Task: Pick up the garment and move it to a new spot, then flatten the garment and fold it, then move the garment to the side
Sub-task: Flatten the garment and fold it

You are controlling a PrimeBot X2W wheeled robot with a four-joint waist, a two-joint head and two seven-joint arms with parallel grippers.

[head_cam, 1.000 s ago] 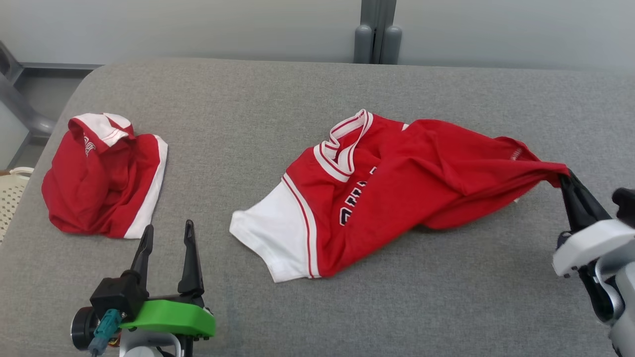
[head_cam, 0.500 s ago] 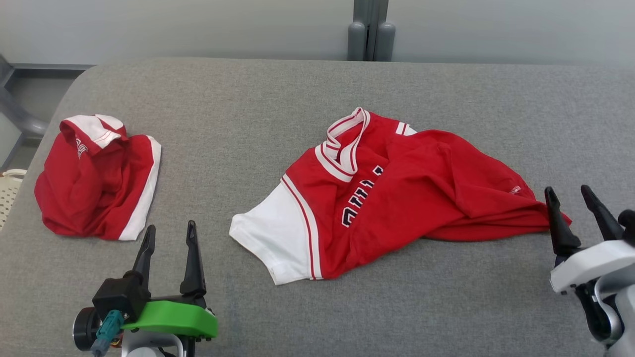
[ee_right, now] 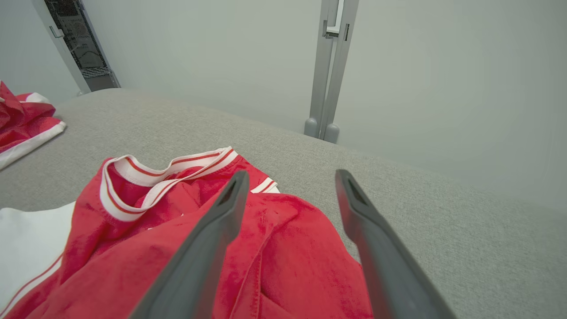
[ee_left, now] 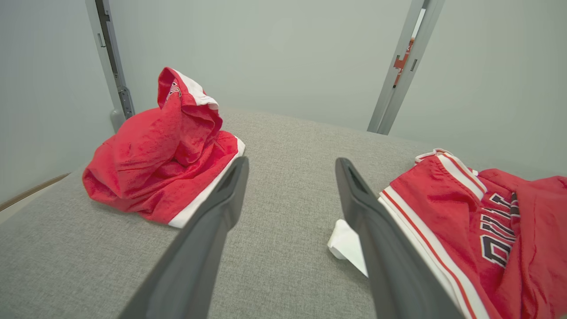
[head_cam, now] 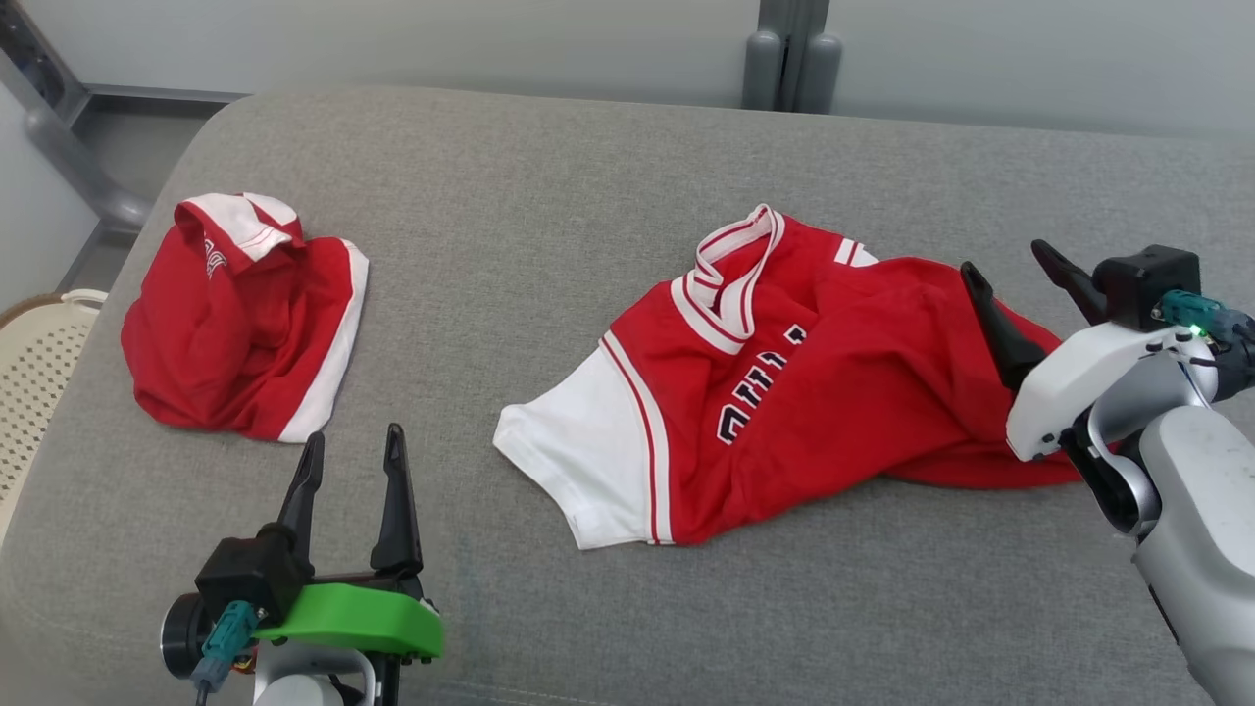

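Head view: just dropped the red jersey (head_cam: 814,392). Right gripper (head_cam: 1002,257) now wide open, empty, over its 3 o'clock end (relocating looks done, flattening next).
Left wrist view: left gripper (ee_left: 292,160) wide open, empty, jersey at 4 o'clock.
Right wrist view: jersey under the jaws, 6 to 9 o'clock.

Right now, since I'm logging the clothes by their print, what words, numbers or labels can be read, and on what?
Jersey chest lettering: dark block letters, creased; only "U" reads, no whole word.
Crumpled garment collar mark: too small to read.
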